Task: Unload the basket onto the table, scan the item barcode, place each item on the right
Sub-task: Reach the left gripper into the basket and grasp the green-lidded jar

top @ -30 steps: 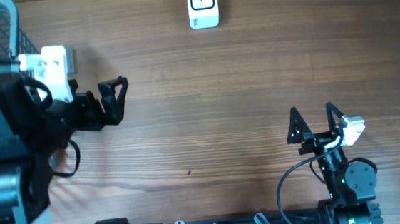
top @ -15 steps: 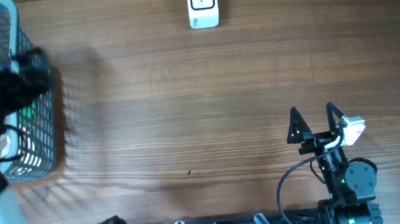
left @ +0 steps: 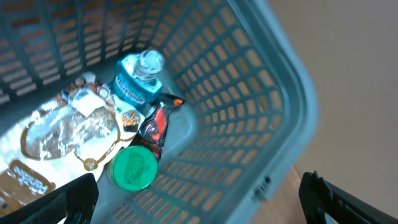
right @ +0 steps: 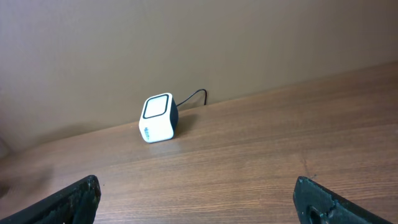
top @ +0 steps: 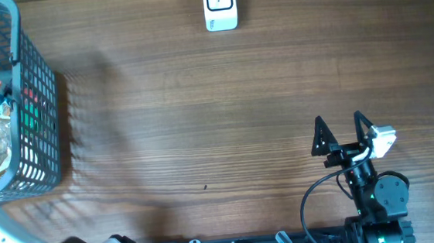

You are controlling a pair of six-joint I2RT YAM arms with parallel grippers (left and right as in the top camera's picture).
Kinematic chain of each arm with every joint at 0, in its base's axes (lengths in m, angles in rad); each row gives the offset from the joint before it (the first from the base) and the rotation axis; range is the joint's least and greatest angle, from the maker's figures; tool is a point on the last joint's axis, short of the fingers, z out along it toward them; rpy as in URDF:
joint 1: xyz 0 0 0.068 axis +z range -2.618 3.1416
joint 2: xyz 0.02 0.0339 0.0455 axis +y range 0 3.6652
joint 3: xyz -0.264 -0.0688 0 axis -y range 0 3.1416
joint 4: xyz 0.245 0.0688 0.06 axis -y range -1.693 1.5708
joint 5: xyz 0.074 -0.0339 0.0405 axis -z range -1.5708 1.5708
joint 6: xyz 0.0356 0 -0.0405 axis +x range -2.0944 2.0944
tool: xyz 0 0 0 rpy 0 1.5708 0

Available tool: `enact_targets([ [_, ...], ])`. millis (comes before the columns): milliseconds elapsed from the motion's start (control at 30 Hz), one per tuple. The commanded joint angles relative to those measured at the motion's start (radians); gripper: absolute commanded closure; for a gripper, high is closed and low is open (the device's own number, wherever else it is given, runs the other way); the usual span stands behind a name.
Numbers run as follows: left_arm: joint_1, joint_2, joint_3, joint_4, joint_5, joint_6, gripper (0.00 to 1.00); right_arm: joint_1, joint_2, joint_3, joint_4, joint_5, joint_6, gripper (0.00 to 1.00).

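The right gripper [top: 340, 135] is parked well apart from the basket [top: 42, 112], jaws spread and empty. The left gripper [left: 199, 202] is poised above the basket, jaws wide with nothing grasped, presumably for selecting an item: bottle [left: 138, 78], green-lidded tub [left: 132, 167] or snack packet [left: 74, 130]. The barcode scanner [top: 219, 5] stands farthest, well apart from the basket.
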Motion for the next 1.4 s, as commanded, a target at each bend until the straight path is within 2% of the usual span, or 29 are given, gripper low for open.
enact_targets([
  [0,0.003,0.081,0.011,-0.018,-0.064,-0.109,0.00,0.003,-0.008,-0.001,0.002,0.014,-0.017,0.00],
  [67,0.003,0.131,0.011,-0.080,-0.111,-0.111,0.00,0.003,-0.008,-0.001,0.002,0.014,-0.017,0.00],
  [167,0.003,0.217,0.011,-0.189,-0.201,-0.183,0.00,0.003,-0.008,-0.001,0.002,0.014,-0.017,0.00],
  [267,0.003,0.272,0.011,-0.219,-0.201,-0.237,0.00,0.003,-0.008,-0.001,0.002,0.014,-0.017,0.00],
  [400,0.001,0.329,0.011,-0.259,-0.201,-0.392,0.00,0.003,-0.008,-0.001,0.002,0.014,-0.017,0.00],
  [500,-0.011,0.343,0.011,-0.258,-0.205,-0.436,0.00,0.003,-0.008,-0.001,0.002,0.014,-0.016,0.00],
  [567,-0.037,0.343,0.011,-0.257,-0.253,-0.490,0.00,0.003,-0.008,-0.001,0.002,0.014,-0.017,0.00],
  [833,-0.146,0.387,0.011,-0.208,-0.309,-0.556,0.00,0.003,-0.008,-0.001,0.002,0.014,-0.017,0.00],
  [1367,-0.163,0.543,0.011,-0.151,-0.304,-0.570,0.00,0.003,-0.008,-0.001,0.002,0.014,-0.017,0.00],
])
